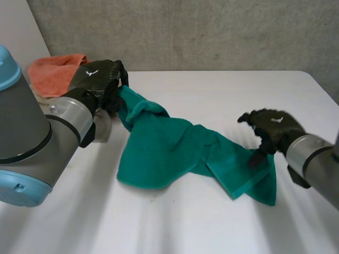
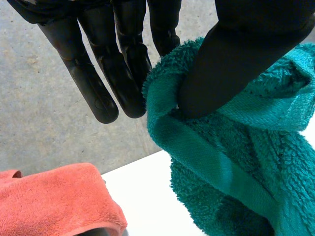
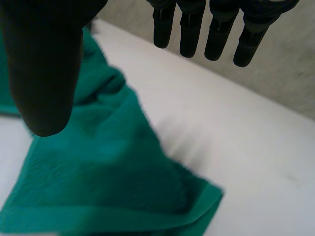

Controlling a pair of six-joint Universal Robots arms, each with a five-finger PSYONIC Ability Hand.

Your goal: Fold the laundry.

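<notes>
Towel (image 1: 159, 148) pinched in left robot hand (image 1: 98, 79); right robot hand (image 1: 273, 127) splayed.

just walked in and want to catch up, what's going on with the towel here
The robot is working on a green towel that lies crumpled across the white table. Its left hand pinches one end of the towel and holds it raised near the table's far left side. Its right hand is open, fingers straight, just over the opposite corner. No neat fold is made yet. An orange towel lies behind the left hand.
</notes>
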